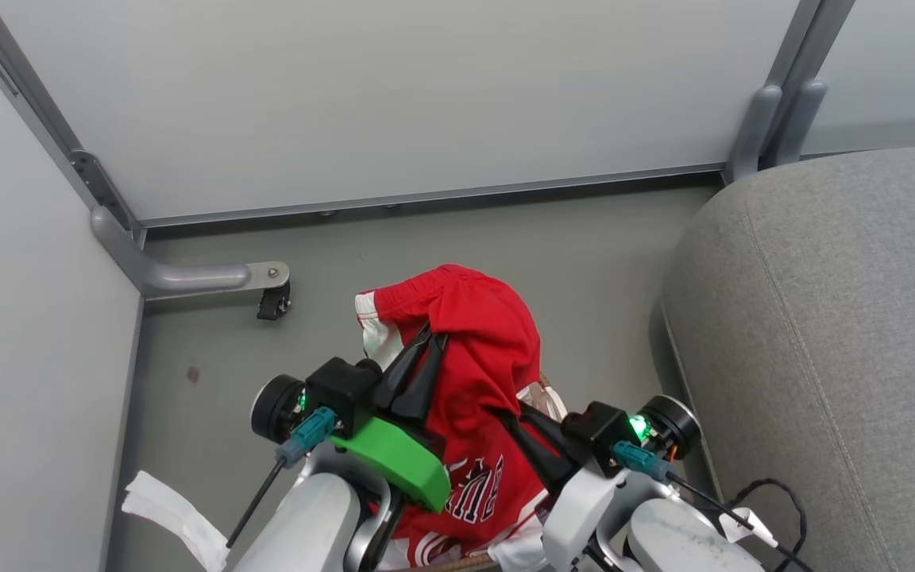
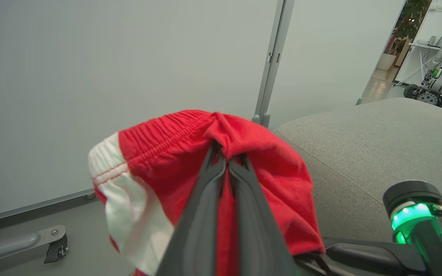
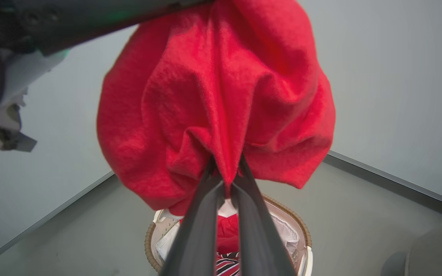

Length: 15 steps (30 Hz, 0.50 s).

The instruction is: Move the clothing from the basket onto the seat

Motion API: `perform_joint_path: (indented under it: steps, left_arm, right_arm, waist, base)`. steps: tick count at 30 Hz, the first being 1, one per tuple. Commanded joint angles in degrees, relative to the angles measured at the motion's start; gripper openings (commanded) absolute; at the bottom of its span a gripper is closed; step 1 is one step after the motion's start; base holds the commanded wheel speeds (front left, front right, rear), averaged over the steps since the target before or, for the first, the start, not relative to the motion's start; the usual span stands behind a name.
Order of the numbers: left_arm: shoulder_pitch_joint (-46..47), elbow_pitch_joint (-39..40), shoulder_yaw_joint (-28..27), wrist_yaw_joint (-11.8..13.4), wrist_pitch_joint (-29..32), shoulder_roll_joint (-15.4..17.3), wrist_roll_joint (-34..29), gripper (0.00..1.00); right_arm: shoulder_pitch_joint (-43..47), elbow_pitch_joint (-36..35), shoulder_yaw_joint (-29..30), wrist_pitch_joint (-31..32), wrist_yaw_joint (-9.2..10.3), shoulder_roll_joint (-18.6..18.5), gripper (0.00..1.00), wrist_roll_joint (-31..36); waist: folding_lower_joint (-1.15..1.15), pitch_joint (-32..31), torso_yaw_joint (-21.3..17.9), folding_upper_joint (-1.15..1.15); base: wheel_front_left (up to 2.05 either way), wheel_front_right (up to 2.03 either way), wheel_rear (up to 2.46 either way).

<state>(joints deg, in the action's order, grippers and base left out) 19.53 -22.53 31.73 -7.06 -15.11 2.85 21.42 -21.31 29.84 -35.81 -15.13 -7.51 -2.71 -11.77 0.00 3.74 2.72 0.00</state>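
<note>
A red garment of the clothing (image 1: pixel 481 342) with white trim hangs in the air over the floor, left of the grey seat (image 1: pixel 839 318). My left gripper (image 1: pixel 432 338) is shut on its gathered waistband near the top; the left wrist view shows the fabric (image 2: pixel 159 153) pinched at my left gripper (image 2: pixel 226 155). Lower on the same garment, my right gripper (image 1: pixel 505 417) is shut on a fold. In the right wrist view the cloth (image 3: pixel 213 88) bunches at my right gripper (image 3: pixel 225 170). Below stands the basket (image 3: pixel 299 224), with more red clothing (image 3: pixel 226 230) inside.
Grey partition walls close off the back and left. A metal foot with a caster (image 1: pixel 267 290) juts from the left wall. A white strip (image 1: pixel 171 508) is attached to my left arm's cable at the lower left. A black cable (image 1: pixel 775 492) hangs by the seat's edge.
</note>
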Motion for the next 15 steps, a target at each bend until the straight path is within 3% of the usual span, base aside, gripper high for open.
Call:
perform_joint_path:
  steps: [1,15]
  left_arm:
    - [0.3,0.2,-0.7,0.4,-0.1,0.1,0.4,0.00]
    - [-0.6,0.4,-3.5,1.0,-0.4,0.3,-1.3,0.00]
  right_arm:
    - [1.6,1.2,0.0,0.0,0.04,-0.4,0.00,-0.3]
    - [5.2,1.6,3.2,0.2,0.06,-0.7,0.00,1.2]
  waist:
    - [0.00,-0.2,-0.2,0.00]
    - [0.00,-0.4,-2.5,0.00]
  base:
    - [0.00,0.00,0.00]
    - [0.00,0.00,0.00]
